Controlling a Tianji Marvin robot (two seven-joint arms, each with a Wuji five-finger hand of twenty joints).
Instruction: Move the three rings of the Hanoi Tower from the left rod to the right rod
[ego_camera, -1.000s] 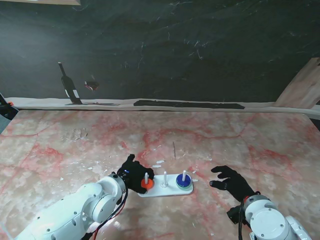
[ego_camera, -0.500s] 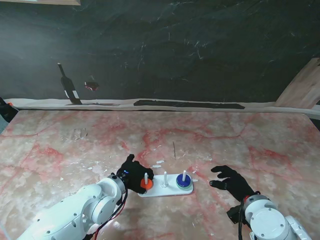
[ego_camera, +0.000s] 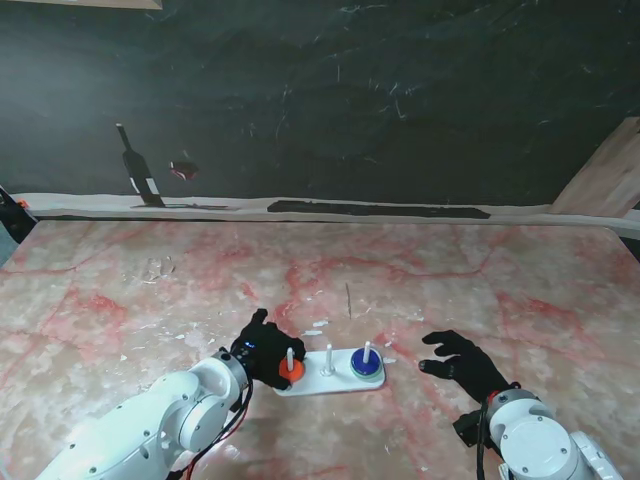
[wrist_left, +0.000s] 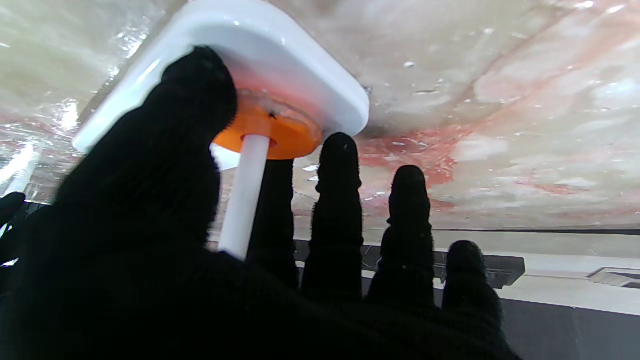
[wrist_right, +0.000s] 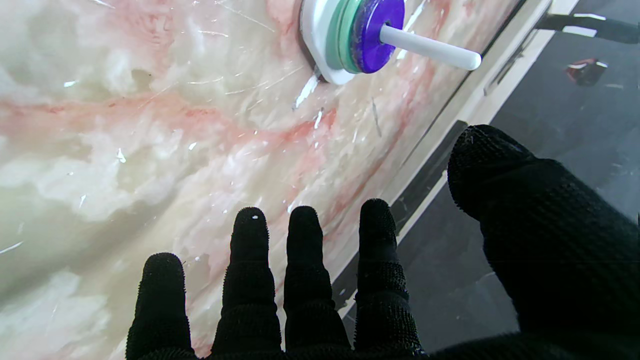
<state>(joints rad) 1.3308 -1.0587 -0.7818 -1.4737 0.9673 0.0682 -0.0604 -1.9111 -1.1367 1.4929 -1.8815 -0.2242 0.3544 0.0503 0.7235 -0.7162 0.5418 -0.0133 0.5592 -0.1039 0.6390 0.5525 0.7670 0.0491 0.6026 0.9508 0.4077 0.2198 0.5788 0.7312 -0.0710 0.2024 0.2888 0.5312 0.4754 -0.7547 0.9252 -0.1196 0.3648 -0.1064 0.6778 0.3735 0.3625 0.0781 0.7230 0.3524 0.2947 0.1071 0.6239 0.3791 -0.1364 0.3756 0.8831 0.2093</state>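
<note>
1. Fingers of the left hand are curled round the orange ring. In the left wrist view the thumb is seen on one side of the ring and the other fingers on the far side. Whether the ring is truly pinched cannot be told.
2. The orange ring is seen low on the left rod, down on the white base. The rod is seen standing up between the thumb and the fingers.
3. The right hand is held open, with its fingers spread apart. Nothing is held in it. It is seen over the bench, well apart from the base, on the right side.
4. The blue ring is seen on the right rod, on top of the green ring. In the right wrist view both rings are seen stacked flat on the base, with the rod sticking out past them.
5. The middle rod is seen bare, between the other two rods.
6. The base is seen lying flat on the pink and white bench, close to the robot, between the two hands.
</note>
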